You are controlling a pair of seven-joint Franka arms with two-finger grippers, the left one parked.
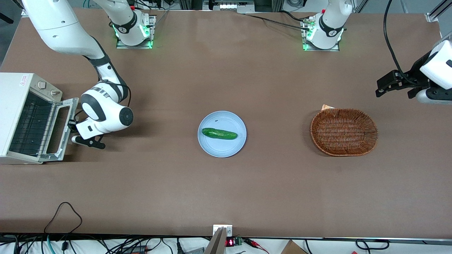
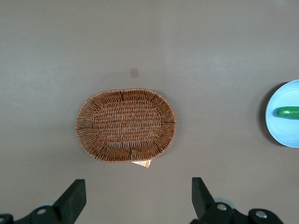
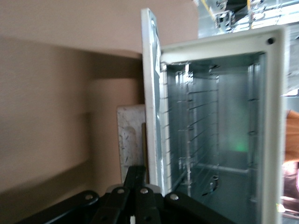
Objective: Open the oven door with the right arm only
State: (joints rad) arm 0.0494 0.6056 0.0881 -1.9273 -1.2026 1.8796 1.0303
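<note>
Oven door (image 1: 63, 129) already swung well down from the toaster oven (image 1: 21, 116) at the working arm's end of the table, near flat, rack inside exposed; long axis running toward and away from the front camera. Gripper (image 1: 73, 126) of the right arm (image 1: 104, 114) right at the door's free top edge, seemingly touching it. Impossible to tell if anything is clasped. Probably only a small push downward remaining

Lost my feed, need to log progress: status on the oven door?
Gripper at the door's free edge, by the handle. Door swung well down, oven rack visible. Nothing in the way; plate and basket well clear.
</note>
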